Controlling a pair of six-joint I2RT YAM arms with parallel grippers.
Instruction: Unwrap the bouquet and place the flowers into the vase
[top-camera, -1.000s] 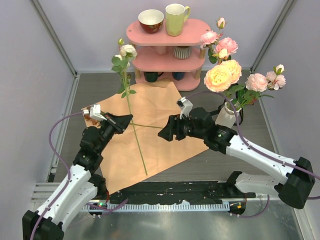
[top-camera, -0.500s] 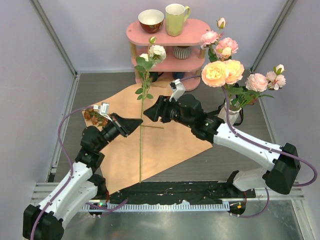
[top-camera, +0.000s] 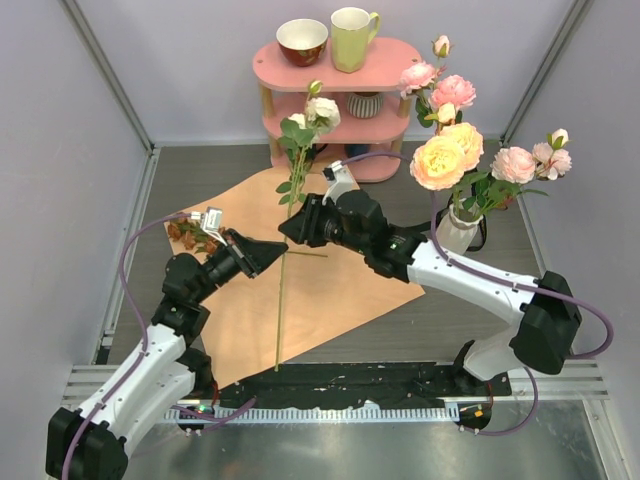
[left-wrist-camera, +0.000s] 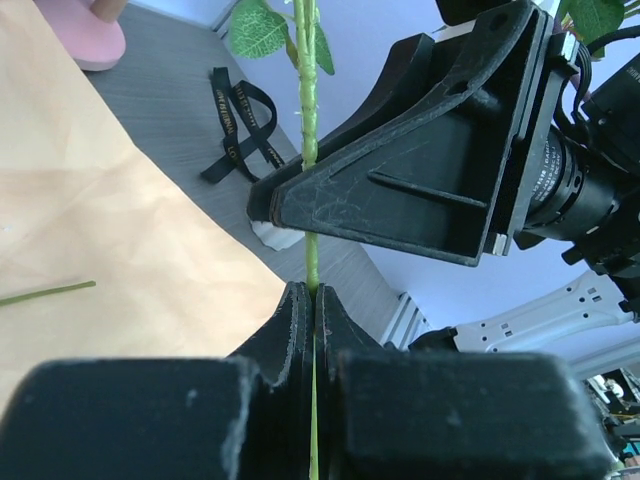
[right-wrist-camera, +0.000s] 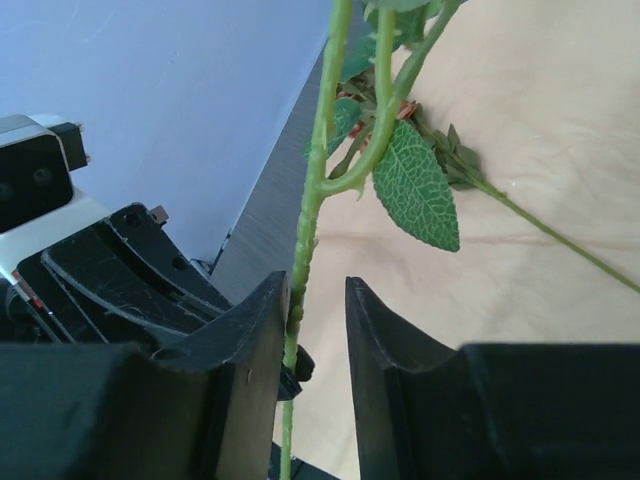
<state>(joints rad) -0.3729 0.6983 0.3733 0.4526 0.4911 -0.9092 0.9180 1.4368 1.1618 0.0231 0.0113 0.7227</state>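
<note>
Stem (left-wrist-camera: 308, 130) pinched by left jaws; right wrist view shows gap.

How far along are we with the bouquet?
Done: paper lies open, ribbon off, several roses stand in the vase. In hand: left pincer grips the stem of a white rose, right pincer open around it. Left: that one and a brown rose on the paper.

Across from me, at the far side of the dark grey worktop (top-camera: 190, 185), stands a pink three-tier shelf with rounded ends (top-camera: 395, 52). On its top tier I see a round bowl, dark red outside and cream inside (top-camera: 302, 41), just beside a tall pale yellow-green mug (top-camera: 350, 38). A small striped cup (top-camera: 364, 104) sits on the middle tier.
</note>
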